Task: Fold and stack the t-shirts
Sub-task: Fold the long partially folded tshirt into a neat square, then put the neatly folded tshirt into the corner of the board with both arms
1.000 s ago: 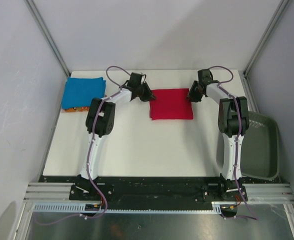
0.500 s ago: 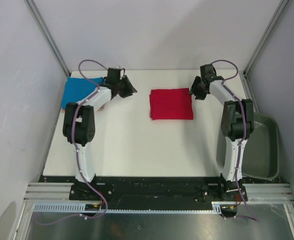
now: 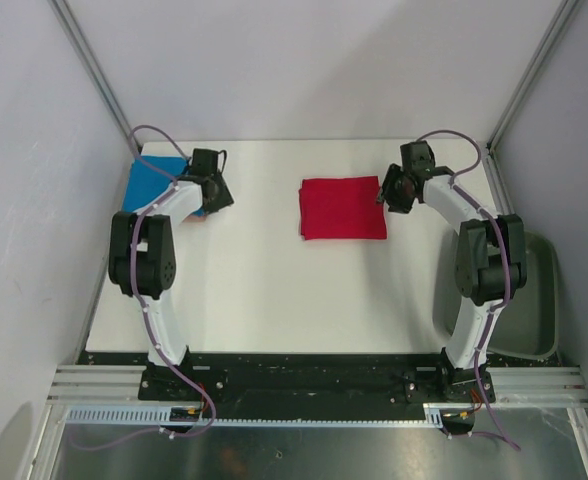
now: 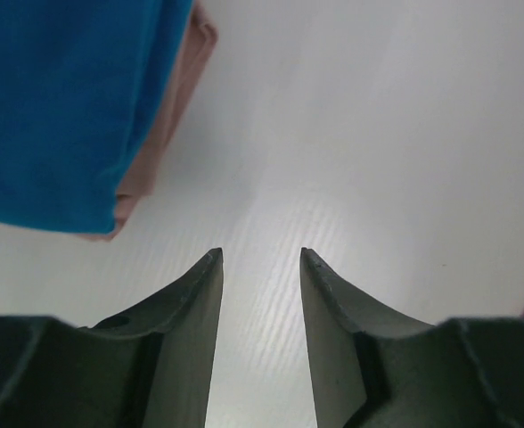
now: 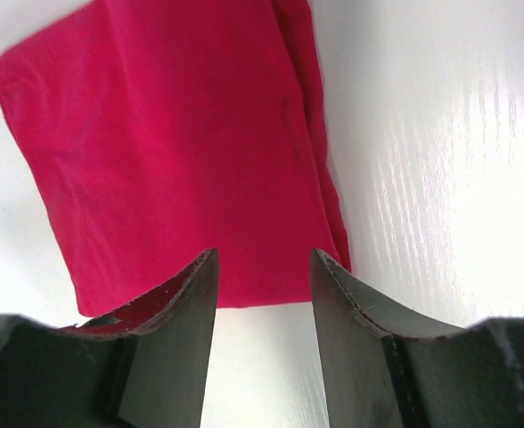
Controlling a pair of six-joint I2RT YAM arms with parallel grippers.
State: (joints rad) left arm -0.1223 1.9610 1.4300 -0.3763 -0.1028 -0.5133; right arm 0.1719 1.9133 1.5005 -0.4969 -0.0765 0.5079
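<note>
Red shirt (image 3: pixel 343 208) lies folded as a flat square on the far middle of the desk (image 3: pixel 274 290), well apart from the blue shirt (image 4: pixel 66 98), which sits folded at the far left corner with an orange shirt (image 4: pixel 162 125) showing under its edge. Left jaws: open, empty, over bare desk just beside the blue pile. Right jaws: open, empty, tips at the right edge of the red square and not yet on the cloth. Judged step: carry the red shirt over onto the pile. To do it well, pinch all layers at an edge, not only the top ply, or the fold will fall open on lifting. Lift level, keep the cloth from dragging, and lower it square onto the blue. The grey bin (image 3: pixel 539 300) plays no part here.
</note>
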